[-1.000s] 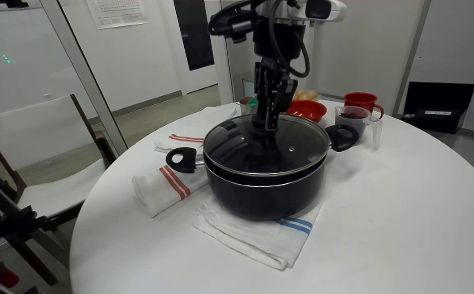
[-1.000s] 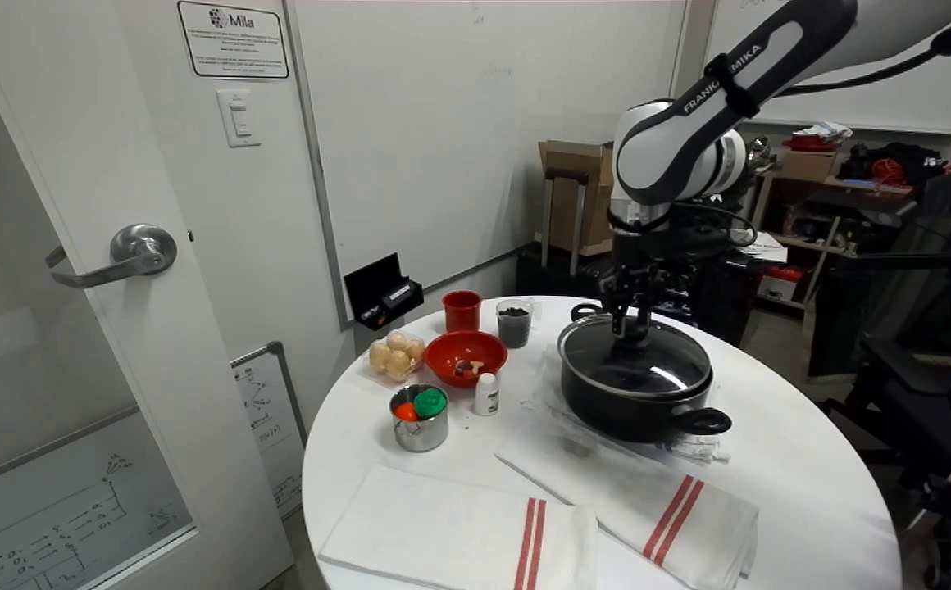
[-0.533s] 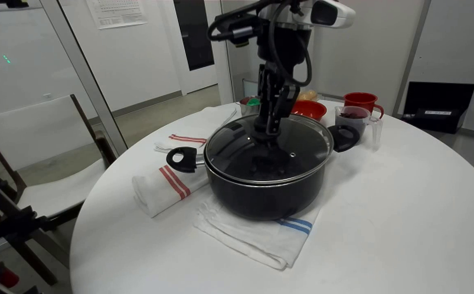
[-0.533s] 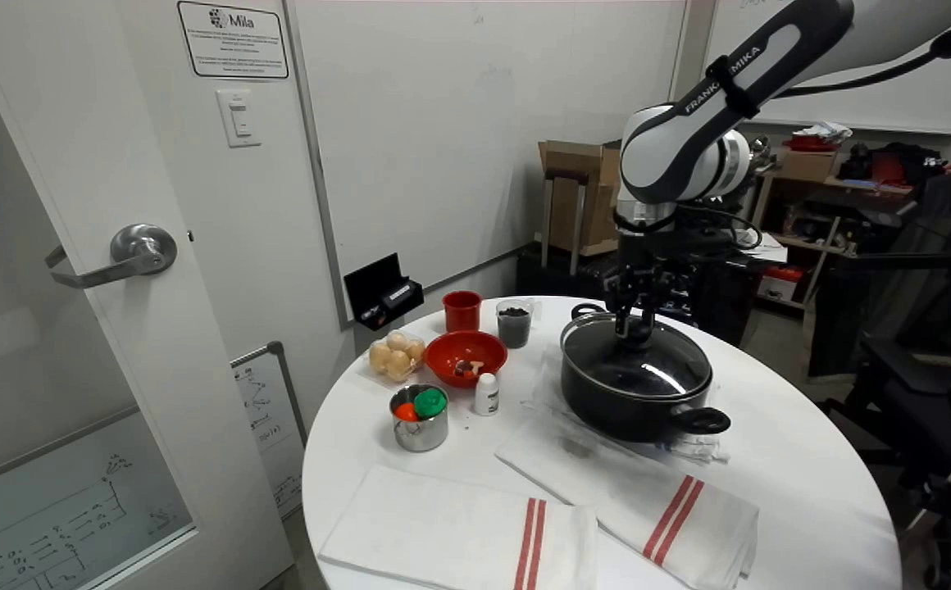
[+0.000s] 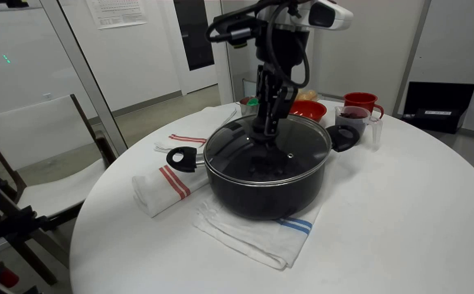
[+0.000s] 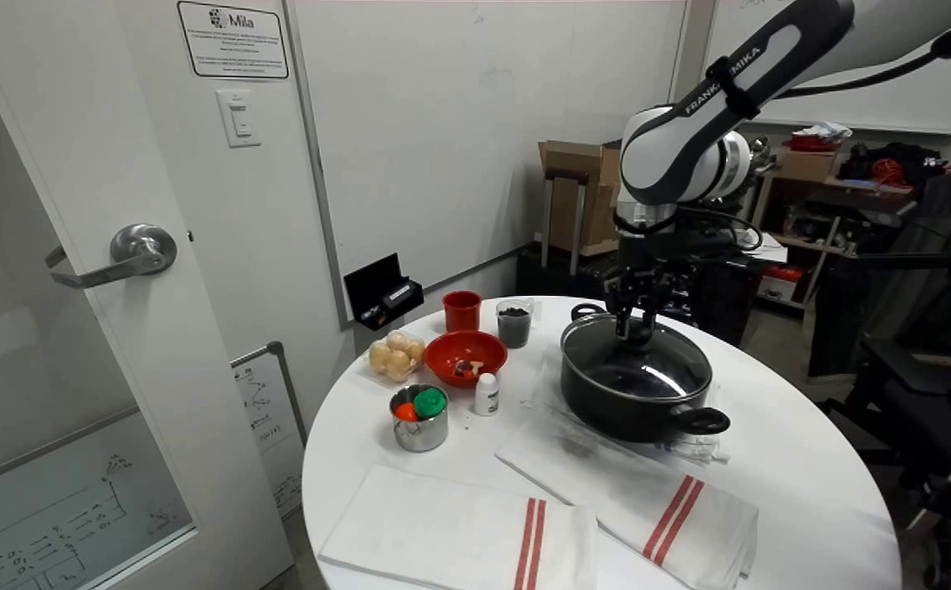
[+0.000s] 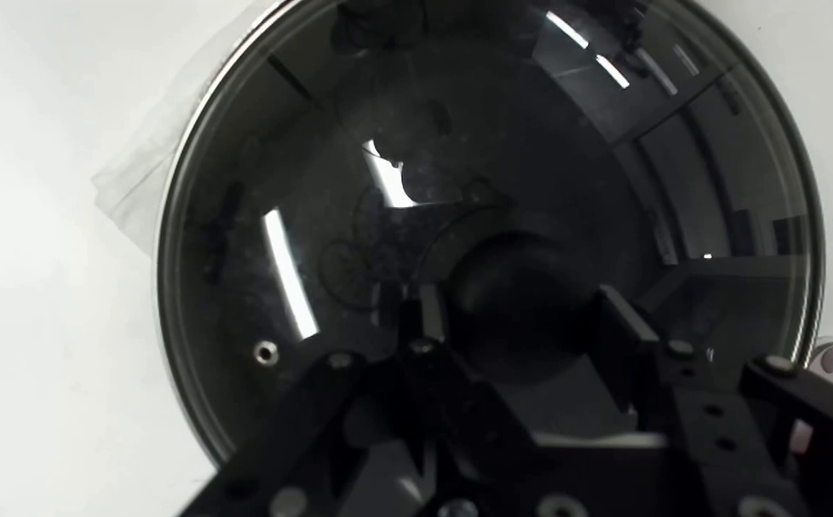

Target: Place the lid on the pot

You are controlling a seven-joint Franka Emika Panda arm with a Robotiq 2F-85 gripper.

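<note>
In an exterior view, the arm (image 5: 284,47) comes straight down from above, and the gripper (image 5: 266,130) points downward with its tips at the centre of the glass lid (image 5: 278,159). The lid is directly beneath, lying over the mouth of the black pot (image 5: 265,202), its metal rim (image 5: 267,182) just above the pot's own edge on the near side; whether it is seated all the way round I can't tell from here. It lies roughly flat, right way up, and the pot's two handles (image 5: 182,160) set its long axis from near left to far right. A folded towel (image 5: 257,245) with blue stripes lies underneath.

In an exterior view, the forearm (image 6: 730,106) slopes down from the upper right, and below it the wrist (image 6: 646,215) hangs upright over the lid. From this spot the handles run from back to front, and a red bowl (image 6: 443,356) and a small white bottle (image 6: 486,395) stand near the pot, apart from it.

In the wrist view, the two fingers (image 7: 628,314) sit against opposite sides of the black knob (image 7: 520,309), gripping the lid by it. The round glass spreads out beyond them, with a small metal vent (image 7: 266,352) off to their left.
</note>
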